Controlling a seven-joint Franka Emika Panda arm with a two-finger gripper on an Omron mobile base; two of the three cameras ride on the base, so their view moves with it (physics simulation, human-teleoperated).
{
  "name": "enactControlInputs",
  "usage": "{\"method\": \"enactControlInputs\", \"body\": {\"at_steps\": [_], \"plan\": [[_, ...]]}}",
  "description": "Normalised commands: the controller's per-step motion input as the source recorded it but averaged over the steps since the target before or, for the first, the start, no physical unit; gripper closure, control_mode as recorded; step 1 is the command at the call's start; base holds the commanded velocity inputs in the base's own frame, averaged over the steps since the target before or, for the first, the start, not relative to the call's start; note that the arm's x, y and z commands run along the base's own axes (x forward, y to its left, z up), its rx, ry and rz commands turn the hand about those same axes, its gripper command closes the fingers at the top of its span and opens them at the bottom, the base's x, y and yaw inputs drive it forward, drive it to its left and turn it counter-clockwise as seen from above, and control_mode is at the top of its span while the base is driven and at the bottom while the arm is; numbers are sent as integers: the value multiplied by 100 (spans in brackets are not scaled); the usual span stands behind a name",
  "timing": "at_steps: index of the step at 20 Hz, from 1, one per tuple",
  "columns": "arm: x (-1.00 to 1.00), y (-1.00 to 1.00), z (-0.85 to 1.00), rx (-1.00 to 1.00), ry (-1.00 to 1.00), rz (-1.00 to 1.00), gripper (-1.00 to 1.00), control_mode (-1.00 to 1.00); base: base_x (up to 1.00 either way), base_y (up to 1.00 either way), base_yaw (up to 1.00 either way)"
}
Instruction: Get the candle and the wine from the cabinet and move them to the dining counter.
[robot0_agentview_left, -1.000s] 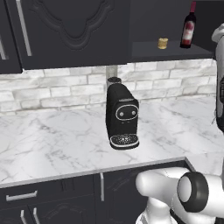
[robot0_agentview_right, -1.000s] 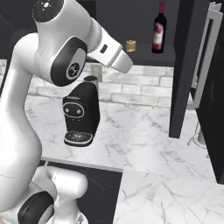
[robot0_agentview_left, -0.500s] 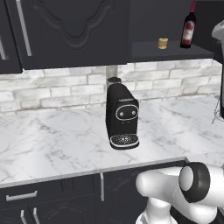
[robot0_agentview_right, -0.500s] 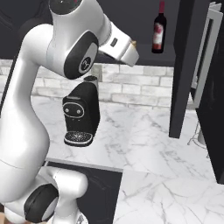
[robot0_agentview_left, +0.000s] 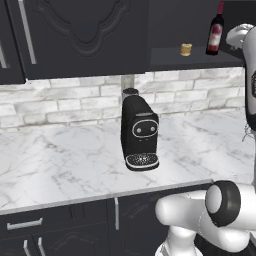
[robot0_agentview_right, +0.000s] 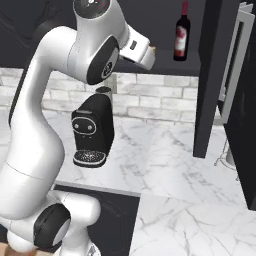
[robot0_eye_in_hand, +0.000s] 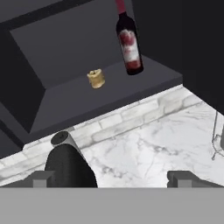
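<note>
The wine (robot0_eye_in_hand: 129, 41) stands upright at the back right of the open cabinet's shelf (robot0_eye_in_hand: 78, 103), dark with a red cap. The candle (robot0_eye_in_hand: 96, 78), a small yellowish jar, sits to its left on the same shelf. Both also show in the left base view, the wine (robot0_agentview_left: 216, 30) and the candle (robot0_agentview_left: 186, 49). My gripper (robot0_eye_in_hand: 111, 179) is open and empty, below and in front of the shelf, apart from both. In the right base view my hand covers most of the candle, left of the wine (robot0_agentview_right: 182, 35). The dining counter is out of view.
A black coffee machine (robot0_agentview_left: 140, 132) stands on the marble worktop (robot0_agentview_left: 60, 165) under the cabinet, just below my hand. The cabinet's open door (robot0_agentview_right: 212, 75) juts out on the right. A closed carved door (robot0_agentview_left: 85, 35) is left of the shelf. Brick wall behind.
My arm has lifted the hand up and a little to the right, closer to the cabinet shelf. The wine, candle and coffee machine have not moved.
</note>
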Motion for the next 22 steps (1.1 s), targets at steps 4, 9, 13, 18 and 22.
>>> {"method": "enactControlInputs", "body": {"at_steps": [4, 9, 13, 18, 22], "plan": [[61, 28, -23, -3, 0, 17, -100, -100, 0, 0, 0], [53, 13, -21, -7, 0, 8, -100, -100, 0, 0, 0], [48, 12, -16, -10, 0, 4, -100, -100, 0, 0, 0], [57, 15, -24, -9, 0, 1, -100, -100, 0, 0, 0], [61, 8, -33, -4, 0, 0, -100, -100, 0, 0, 0]]}}
